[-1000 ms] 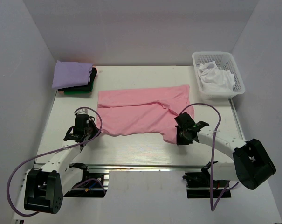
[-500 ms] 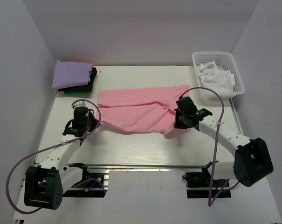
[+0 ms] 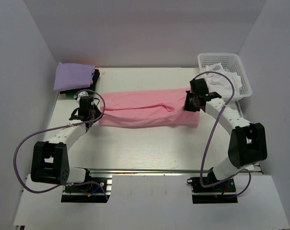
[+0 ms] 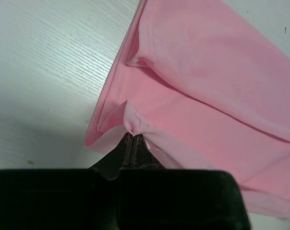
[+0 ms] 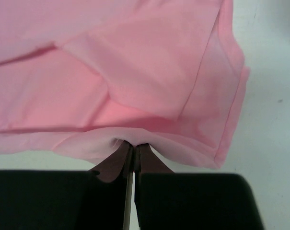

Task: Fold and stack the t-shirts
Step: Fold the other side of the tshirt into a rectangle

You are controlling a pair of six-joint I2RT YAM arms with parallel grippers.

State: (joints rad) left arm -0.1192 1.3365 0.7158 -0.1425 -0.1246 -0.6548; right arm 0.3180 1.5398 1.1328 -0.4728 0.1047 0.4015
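Note:
The pink t-shirt (image 3: 145, 108) lies across the middle of the table, doubled over into a long band. My left gripper (image 3: 92, 112) is shut on its left edge; the pinched cloth (image 4: 133, 125) bunches at the fingertips in the left wrist view. My right gripper (image 3: 191, 103) is shut on its right edge, cloth (image 5: 130, 139) gathered at the tips in the right wrist view. A folded lavender t-shirt (image 3: 74, 75) lies on top of black and green ones (image 3: 82, 91) at the back left.
A white lattice basket (image 3: 226, 76) with white cloth in it stands at the back right, close to my right arm. White walls close in the table on three sides. The arm bases and purple cables sit at the near edge.
Both grippers have moved away from me, carrying the shirt's near edge up and over the far half. The shirt has gone from a wide spread to a narrow folded band.

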